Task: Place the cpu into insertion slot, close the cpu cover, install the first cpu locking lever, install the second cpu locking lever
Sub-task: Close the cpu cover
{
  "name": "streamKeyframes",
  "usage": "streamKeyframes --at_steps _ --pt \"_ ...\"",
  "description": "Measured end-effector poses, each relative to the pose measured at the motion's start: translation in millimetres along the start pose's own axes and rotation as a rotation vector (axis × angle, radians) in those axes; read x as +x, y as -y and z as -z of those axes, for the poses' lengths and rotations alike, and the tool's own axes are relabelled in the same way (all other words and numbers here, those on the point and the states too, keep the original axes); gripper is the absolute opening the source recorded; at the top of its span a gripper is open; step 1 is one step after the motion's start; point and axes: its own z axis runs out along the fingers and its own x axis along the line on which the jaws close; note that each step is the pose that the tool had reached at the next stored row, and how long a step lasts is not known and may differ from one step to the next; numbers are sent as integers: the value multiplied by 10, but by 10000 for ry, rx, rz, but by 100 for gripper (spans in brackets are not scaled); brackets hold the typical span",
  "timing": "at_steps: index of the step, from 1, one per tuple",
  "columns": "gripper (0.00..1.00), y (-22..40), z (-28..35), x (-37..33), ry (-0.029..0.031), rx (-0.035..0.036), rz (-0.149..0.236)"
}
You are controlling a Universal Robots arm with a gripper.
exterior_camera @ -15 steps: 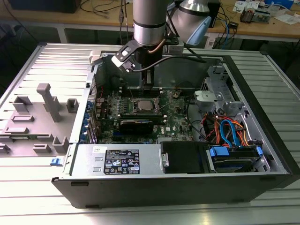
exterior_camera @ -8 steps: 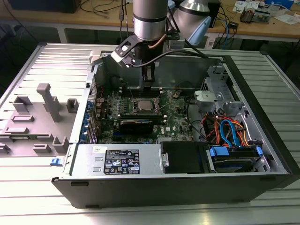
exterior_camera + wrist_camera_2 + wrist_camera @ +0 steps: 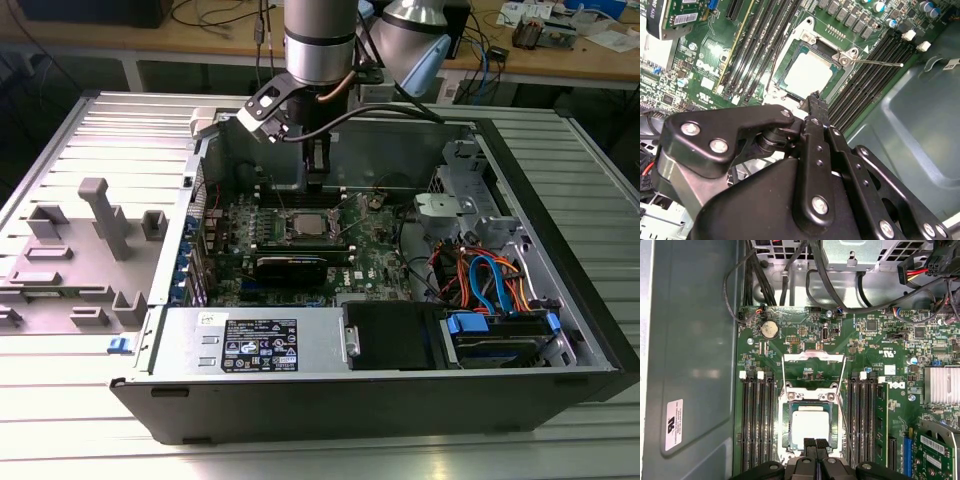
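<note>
One black claw [image 3: 815, 444], closed and seemingly empty, hangs over dull silver square cpu [image 3: 811, 424] seated in dark silver-rimmed insertion slot [image 3: 786, 430].

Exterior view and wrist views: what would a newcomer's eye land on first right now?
The arm reaching down into the open computer case in the exterior view grabs the eye first. In the first wrist view, the silver cpu sits in its slot, with the cover open beside it. The shut gripper hangs over the cpu's edge.
</note>
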Motion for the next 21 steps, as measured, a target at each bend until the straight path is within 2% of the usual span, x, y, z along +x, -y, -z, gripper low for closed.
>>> streamKeyframes --at_steps 9,21 --pt "11 -72 -2 -2 0 0 0" --pt "11 -120 -3 -3 0 0 -1"
